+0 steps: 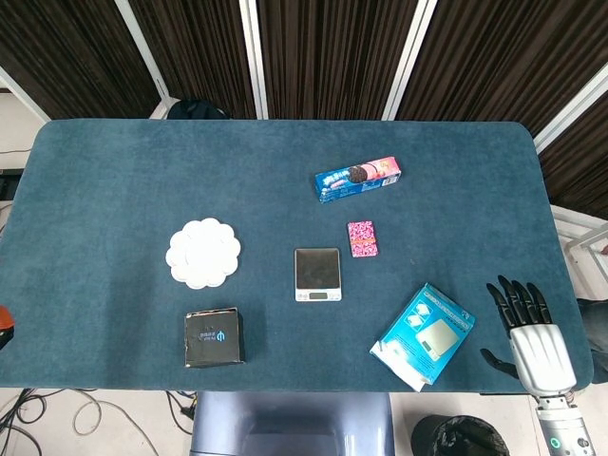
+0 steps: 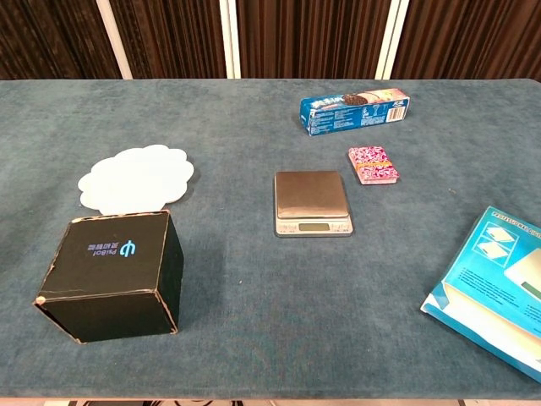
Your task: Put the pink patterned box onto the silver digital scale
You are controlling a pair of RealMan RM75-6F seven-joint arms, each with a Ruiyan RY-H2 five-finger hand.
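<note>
The pink patterned box point(image 1: 362, 238) point(image 2: 373, 164) lies flat on the blue cloth, just right of and a little behind the silver digital scale point(image 1: 316, 274) point(image 2: 312, 203). Nothing lies on the scale's platform. My right hand point(image 1: 533, 328) hovers at the table's front right corner, fingers spread and holding nothing, well clear of the box. It shows only in the head view. My left hand appears only partly, at the left edge of the head view.
A blue cookie package point(image 1: 357, 179) point(image 2: 354, 112) lies behind the pink box. A white flower-shaped plate point(image 1: 203, 253) sits left of the scale, a black cube box point(image 1: 214, 336) in front of it. A blue scale carton point(image 1: 424, 334) lies near my right hand.
</note>
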